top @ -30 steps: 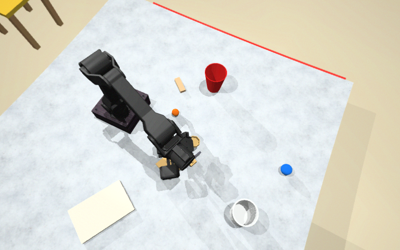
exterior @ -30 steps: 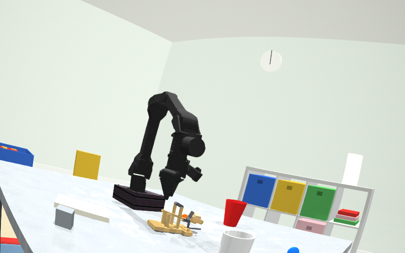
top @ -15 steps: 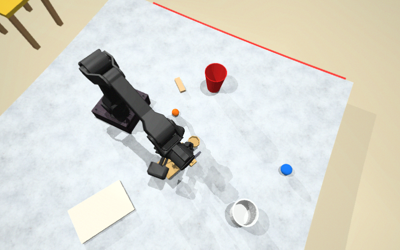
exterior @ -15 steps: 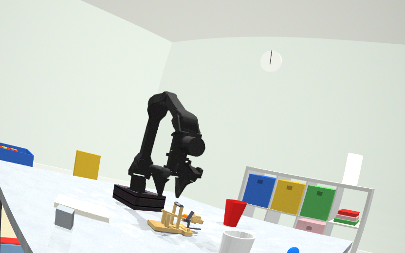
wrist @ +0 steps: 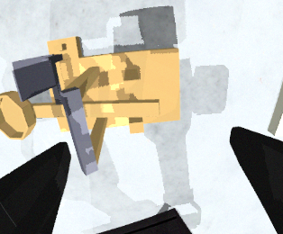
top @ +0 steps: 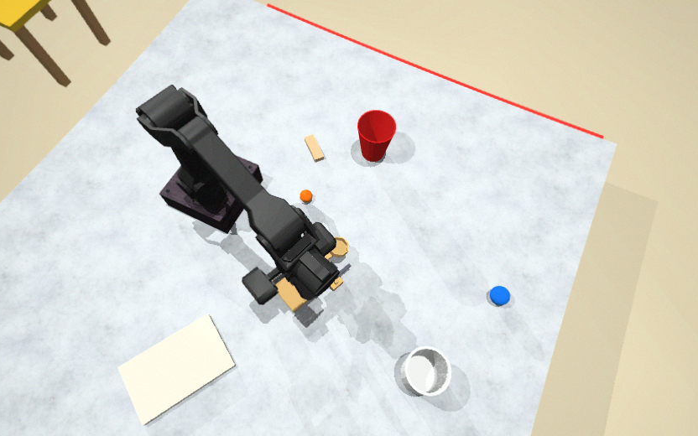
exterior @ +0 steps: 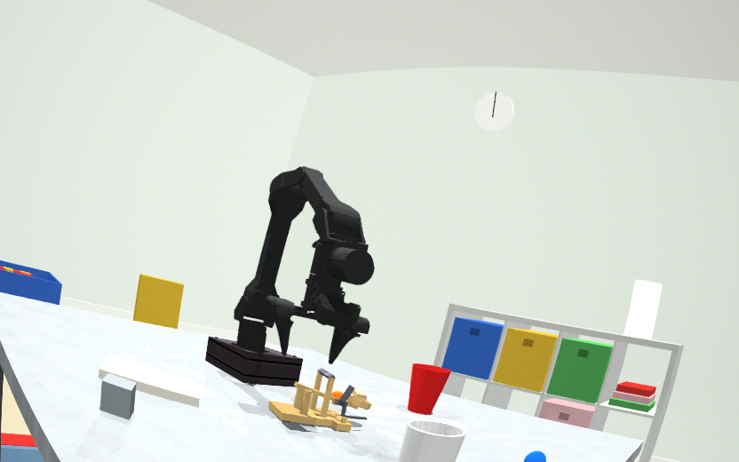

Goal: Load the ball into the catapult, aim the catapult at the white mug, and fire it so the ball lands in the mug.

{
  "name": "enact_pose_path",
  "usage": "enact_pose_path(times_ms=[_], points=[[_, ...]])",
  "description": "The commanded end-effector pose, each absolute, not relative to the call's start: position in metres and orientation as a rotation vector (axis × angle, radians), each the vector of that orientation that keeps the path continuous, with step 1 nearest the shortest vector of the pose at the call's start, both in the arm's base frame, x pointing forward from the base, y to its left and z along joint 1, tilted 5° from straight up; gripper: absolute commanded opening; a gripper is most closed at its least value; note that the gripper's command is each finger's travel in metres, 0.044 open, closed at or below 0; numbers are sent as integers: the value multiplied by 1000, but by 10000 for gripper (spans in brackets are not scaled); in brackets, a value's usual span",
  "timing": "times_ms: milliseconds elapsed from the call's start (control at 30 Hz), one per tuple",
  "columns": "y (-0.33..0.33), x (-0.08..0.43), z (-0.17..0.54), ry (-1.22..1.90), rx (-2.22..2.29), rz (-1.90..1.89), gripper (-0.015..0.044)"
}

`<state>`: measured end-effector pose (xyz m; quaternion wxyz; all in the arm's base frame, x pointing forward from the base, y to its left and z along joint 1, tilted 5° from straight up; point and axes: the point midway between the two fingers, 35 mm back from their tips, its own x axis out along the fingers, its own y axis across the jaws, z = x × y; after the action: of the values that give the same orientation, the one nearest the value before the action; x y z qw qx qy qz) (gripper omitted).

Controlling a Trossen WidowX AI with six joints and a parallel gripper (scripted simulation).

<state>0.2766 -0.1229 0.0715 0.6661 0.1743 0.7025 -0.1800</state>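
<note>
The wooden catapult (top: pixel 291 297) (exterior: pixel 285 411) (wrist: pixel 163 81) stands on the table, partly hidden under my arm in the top view. Its round cup (top: pixel 340 246) (wrist: pixel 13 115) is empty. A dark grey bar (wrist: pixel 81 128) crosses over its throwing arm. My gripper (exterior: pixel 308 357) (wrist: pixel 151 142) is open and empty above the catapult; its fingertips are hidden in the top view. An orange ball (top: pixel 305 195) (exterior: pixel 337 394) lies on the table beside my arm. A blue ball (top: pixel 499 295) (exterior: pixel 535 457) lies far right. The white mug (top: pixel 426 371) (exterior: pixel 431 448) stands upright, empty.
A red cup (top: pixel 376 132) (exterior: pixel 426 390) and a small wooden block (top: pixel 314 147) stand or lie beyond the orange ball. A cream board (top: pixel 175 368) (exterior: pixel 148 383) lies left of the catapult. A grey block (exterior: pixel 116 397) shows near it. A red line (top: pixel 433 72) marks one table edge.
</note>
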Motion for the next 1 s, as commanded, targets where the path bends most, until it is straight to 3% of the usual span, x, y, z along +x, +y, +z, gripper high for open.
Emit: enact_pose_path(times_ms=[0,967], points=[[-123,276,73,1566,485,-500,440],[-122,275,75,1223,1231,-1284,440]])
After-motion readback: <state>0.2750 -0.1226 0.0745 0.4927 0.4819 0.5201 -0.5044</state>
